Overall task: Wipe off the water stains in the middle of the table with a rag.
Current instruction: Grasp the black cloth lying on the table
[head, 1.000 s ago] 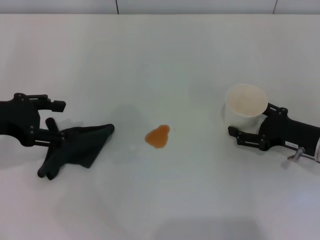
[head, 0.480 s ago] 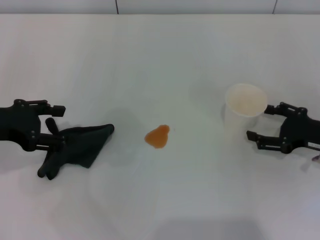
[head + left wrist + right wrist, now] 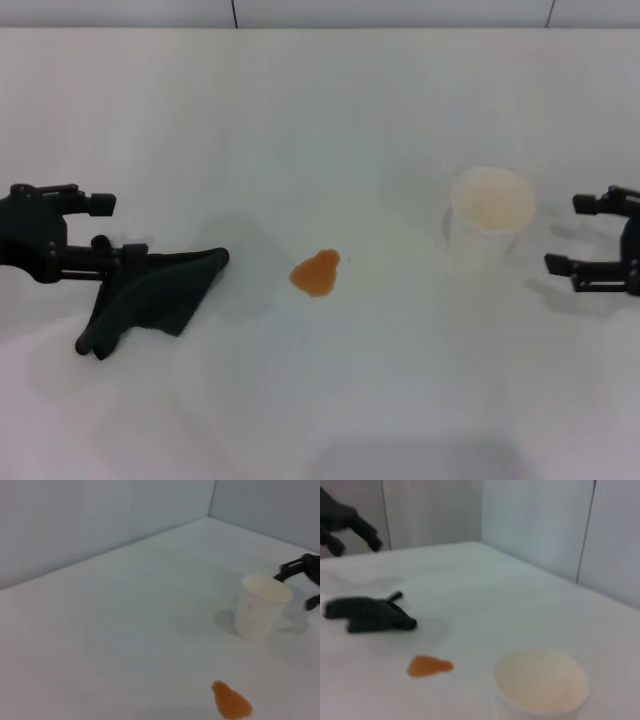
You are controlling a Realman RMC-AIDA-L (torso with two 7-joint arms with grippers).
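Tabletop [image 3: 330, 120]: plain white, no pattern. Water stains [image 3: 316, 273]: translucent orange-amber. Rag [image 3: 150, 298]: dark green-black, unpatterned. Paper cup [image 3: 490, 215]: white, cream inside. Left gripper [image 3: 100, 225] and right gripper [image 3: 572, 234]: both black.

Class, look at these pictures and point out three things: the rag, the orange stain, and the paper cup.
rag [image 3: 155, 295], head view, on the middle of the dark cloth.
orange stain [image 3: 316, 273], head view, on the centre of the blot.
paper cup [image 3: 260, 609], left wrist view, on its side wall.
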